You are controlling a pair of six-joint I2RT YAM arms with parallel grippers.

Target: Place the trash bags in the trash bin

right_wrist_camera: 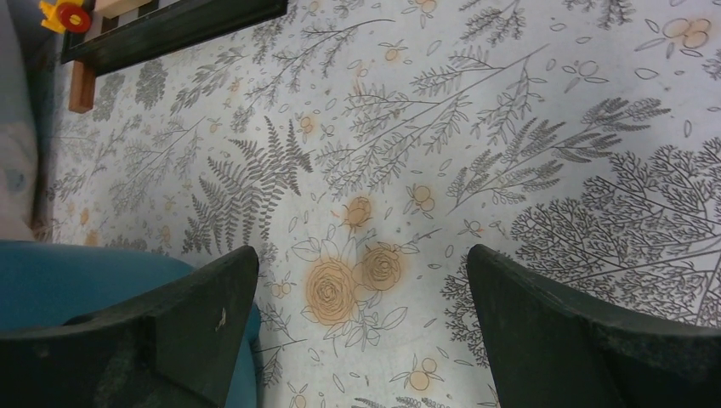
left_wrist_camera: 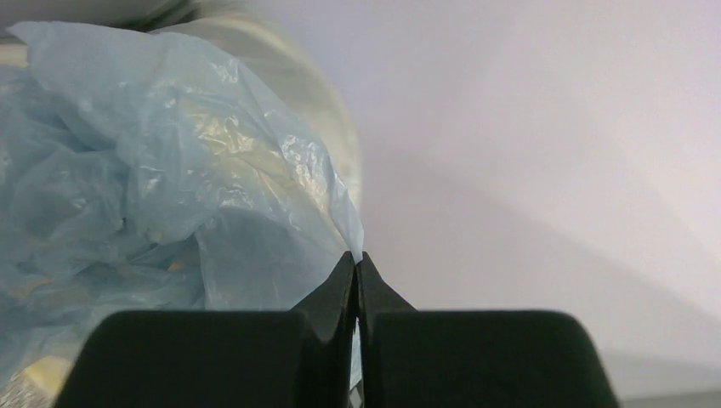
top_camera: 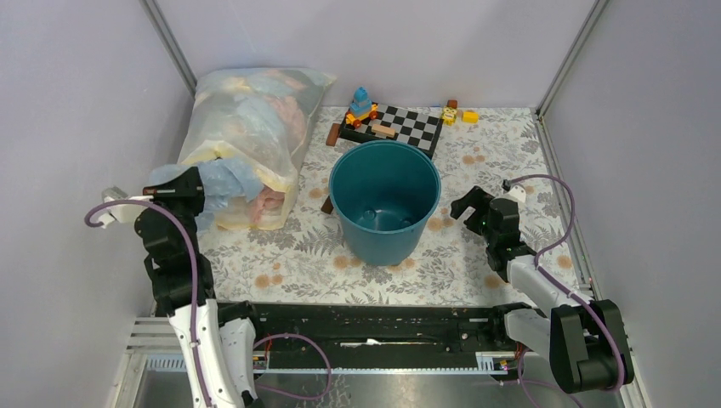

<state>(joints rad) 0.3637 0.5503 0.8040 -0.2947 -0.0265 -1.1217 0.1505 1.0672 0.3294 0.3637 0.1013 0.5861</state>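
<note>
You have bright, even light; soft shadows lie beside the trash bin [top_camera: 384, 245]. The trash bag [left_wrist_camera: 170, 187] glints in your left wrist view, blurred along its top. The worktop [right_wrist_camera: 527, 127] print looks sharp.

The trash bag [left_wrist_camera: 170, 170] is crinkly, glossy translucent film; the trash bin [top_camera: 374, 246] is smooth teal plastic.

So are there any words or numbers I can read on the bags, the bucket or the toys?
None can be read.
The blue bag, the bucket, the big stuffed bag, the checkered board and the toys show no letters, numbers or signs clear enough to read.
</note>
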